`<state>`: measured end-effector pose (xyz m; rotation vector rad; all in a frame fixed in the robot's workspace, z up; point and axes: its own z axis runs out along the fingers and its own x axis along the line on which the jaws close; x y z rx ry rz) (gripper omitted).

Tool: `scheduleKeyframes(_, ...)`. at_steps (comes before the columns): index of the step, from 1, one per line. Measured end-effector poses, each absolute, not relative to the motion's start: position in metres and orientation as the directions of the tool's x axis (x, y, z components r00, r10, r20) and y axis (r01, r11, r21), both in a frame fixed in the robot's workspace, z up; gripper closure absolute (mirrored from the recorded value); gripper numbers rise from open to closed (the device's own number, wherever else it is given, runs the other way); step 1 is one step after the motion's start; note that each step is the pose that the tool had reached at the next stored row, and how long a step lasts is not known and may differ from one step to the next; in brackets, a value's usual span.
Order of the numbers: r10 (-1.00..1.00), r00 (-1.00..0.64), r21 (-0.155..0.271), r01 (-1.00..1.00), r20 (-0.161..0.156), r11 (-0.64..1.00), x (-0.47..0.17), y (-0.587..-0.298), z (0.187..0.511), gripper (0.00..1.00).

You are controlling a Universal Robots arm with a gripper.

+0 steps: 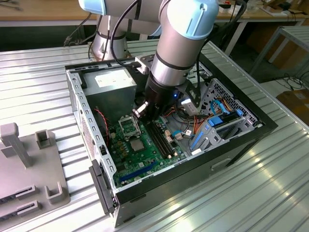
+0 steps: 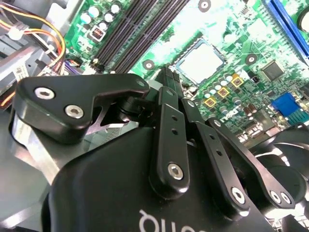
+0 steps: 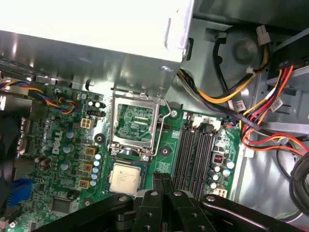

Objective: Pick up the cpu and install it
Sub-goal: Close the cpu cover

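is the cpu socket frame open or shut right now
Open. In the first wrist view the socket frame is swung up off the socket, and the cpu lies flat in the socket beside it, uncovered.

exterior high, far — wrist views near motherboard point(image 3: 72, 159) (shared)

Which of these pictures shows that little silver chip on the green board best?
The first wrist view: the cpu lies face-up and whole, just below the open socket frame. The second wrist view also shows it, more tilted. In the exterior view it is small.
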<state>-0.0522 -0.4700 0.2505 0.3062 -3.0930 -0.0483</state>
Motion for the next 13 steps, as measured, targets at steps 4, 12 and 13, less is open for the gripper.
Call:
scheduleKeyframes(4, -0.198, -0.98, 0.034, -0.197, 0.03, 0.98, -0.046, -0.46, 0.25, 0.89)
scheduleKeyframes(12, -0.304, -0.952, 0.044, -0.303, 0.028, 0.952, -0.044, -0.453, 0.247, 0.89)
scheduleKeyframes(13, -0.323, -0.946, 0.047, -0.321, 0.027, 0.946, -0.043, -0.453, 0.246, 0.89)
